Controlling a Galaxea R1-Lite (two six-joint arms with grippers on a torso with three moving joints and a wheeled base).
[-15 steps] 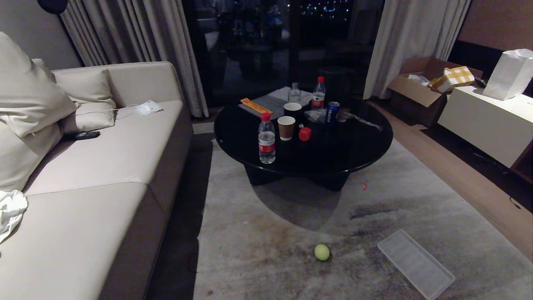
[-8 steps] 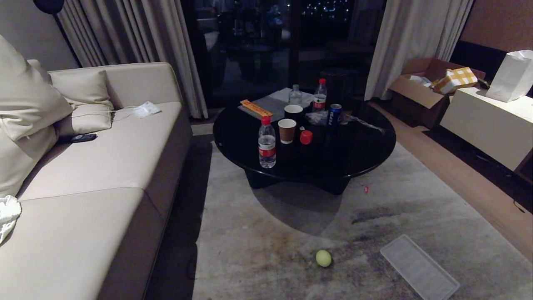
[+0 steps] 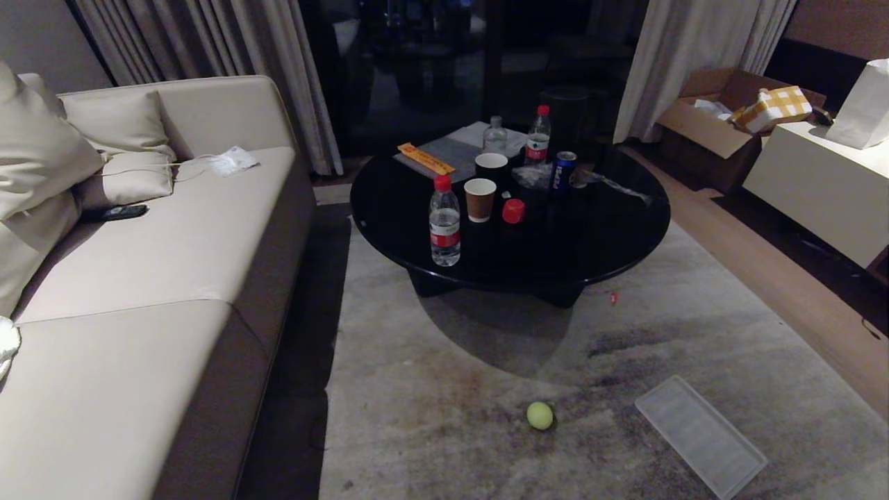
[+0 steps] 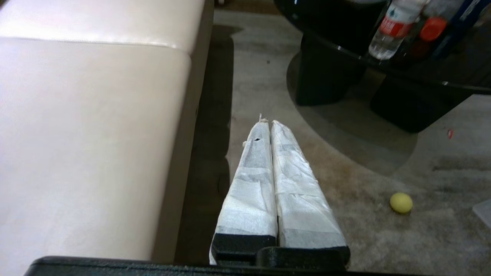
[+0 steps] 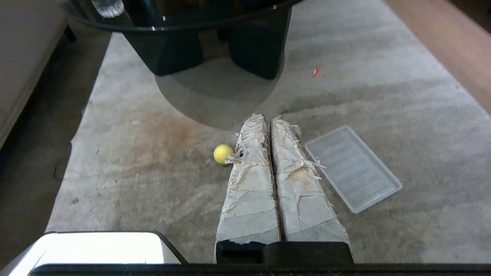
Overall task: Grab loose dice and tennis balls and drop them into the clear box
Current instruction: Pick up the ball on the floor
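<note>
Both grippers are clenched empty above the rug: the left gripper (image 4: 267,122) beside the sofa (image 4: 88,115), the right gripper (image 5: 266,119) further out. A tennis ball (image 5: 222,154) lies just beside the right fingers, with the ribbed box (image 5: 353,168) on their other side

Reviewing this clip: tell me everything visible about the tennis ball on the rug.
The tennis ball is a small yellow-green sphere with a dull, fuzzy-looking surface; no seam or print can be made out. It lies alone on the grey rug, on a stained patch just in front of the round black coffee table. A clear ribbed box lies flat on the rug to its right, apart from it. Nothing touches the ball except the rug, and neither gripper is at it.
</note>
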